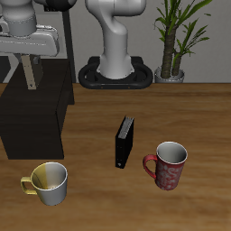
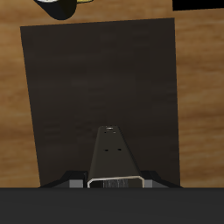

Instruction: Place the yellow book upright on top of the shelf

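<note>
1. one yellow book (image 1: 31,72) sits clamped between the fingers of the gripper (image 1: 27,83), upright, its long side hanging straight down from them.
2. wrist view: the book (image 2: 114,157) runs away from the gripper (image 2: 115,181); a dark finger presses on each flank.
3. the shelf (image 1: 36,117) lies directly under the fingers; its flat top (image 2: 96,79) fills the space beneath the book. cannot tell whether the book's lower edge touches it.
4. a black book (image 1: 124,142) stands on the table, well apart from the fingers and off the shelf.
5. a yellow mug (image 1: 50,180) is below the fingers past the shelf's front; a red mug (image 1: 169,164) is farther off, beyond the black book.
</note>
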